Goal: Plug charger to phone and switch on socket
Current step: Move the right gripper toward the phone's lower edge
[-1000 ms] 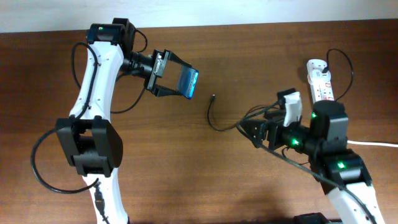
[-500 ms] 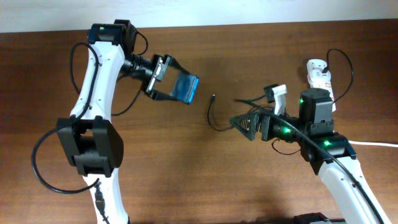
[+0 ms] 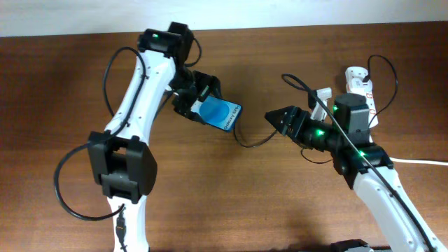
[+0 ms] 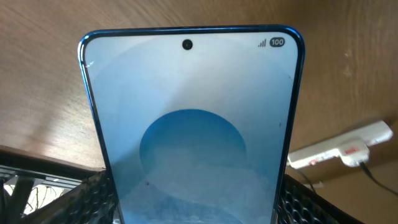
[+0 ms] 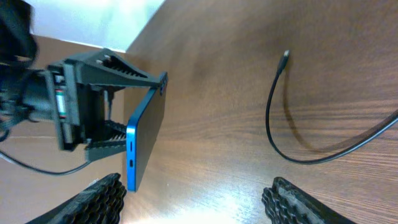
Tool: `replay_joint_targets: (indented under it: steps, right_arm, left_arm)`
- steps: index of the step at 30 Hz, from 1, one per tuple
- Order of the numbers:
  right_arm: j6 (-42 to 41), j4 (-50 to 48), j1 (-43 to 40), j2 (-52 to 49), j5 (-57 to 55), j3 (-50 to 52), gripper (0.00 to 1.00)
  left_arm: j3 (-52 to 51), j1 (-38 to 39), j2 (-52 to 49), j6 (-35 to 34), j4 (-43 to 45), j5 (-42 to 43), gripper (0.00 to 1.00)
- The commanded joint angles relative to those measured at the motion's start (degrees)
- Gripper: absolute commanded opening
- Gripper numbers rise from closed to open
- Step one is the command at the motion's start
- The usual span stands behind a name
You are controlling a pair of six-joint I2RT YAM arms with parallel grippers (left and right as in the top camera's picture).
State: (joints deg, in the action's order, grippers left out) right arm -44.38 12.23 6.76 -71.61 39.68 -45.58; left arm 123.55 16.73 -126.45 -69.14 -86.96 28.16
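Note:
My left gripper (image 3: 204, 105) is shut on the phone (image 3: 222, 114) and holds it above the table middle, blue screen up. The screen fills the left wrist view (image 4: 193, 124), with the gripper (image 4: 196, 208) clamped on its lower sides. The charger cable (image 3: 246, 143) curves on the table just right of the phone. Its plug tip (image 5: 285, 55) lies free on the wood. My right gripper (image 3: 280, 119) is open and empty, pointing left at the phone's edge (image 5: 146, 134); in its own view (image 5: 199, 205) nothing is between the fingers. The socket (image 3: 360, 87) lies at the far right.
The socket's thick white cord (image 3: 420, 162) runs off the right edge. The socket also shows in the left wrist view (image 4: 339, 152). Black arm wiring loops above my right arm (image 3: 308, 94). A white wall borders the table's far edge.
My left arm has swung right and brought the phone to the table middle, next to the cable. My right gripper has shifted up and left, facing the phone, still open.

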Motion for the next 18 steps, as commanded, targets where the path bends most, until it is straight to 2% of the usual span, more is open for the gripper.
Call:
replay_joint_targets:
  steps: [1,6,11,15,18]
  right_arm:
    - [-1.4,-1.8,2.9,-3.1,-1.2,-1.1,0.76]
    - [-2.7,-5.8,4.2,-3.7,-1.2,-1.2,0.74]
    - [-5.1,-7.0,4.6,-3.7,-1.6,-1.2,0.74]
    - [-5.9,-7.1,7.7,-3.8,-3.4,-1.2,0.74]
    - [-8.0,-7.1,11.3,-3.8,-7.4,-1.2,0.70]
  left_arm:
    - [1.5,1.5,-0.2,-5.7,0.2,-2.2,0.00]
    - [1.5,2.9,-0.2,-6.8,0.4,-6.0,0.00]
    - [1.5,3.0,-0.2,-8.1,0.4,-6.1,0.00]
    - [1.5,3.1,-0.2,-8.1,0.3,-6.1,0.00]
    - [1.4,3.8,-0.2,-8.1,0.3,-6.1,0.00]
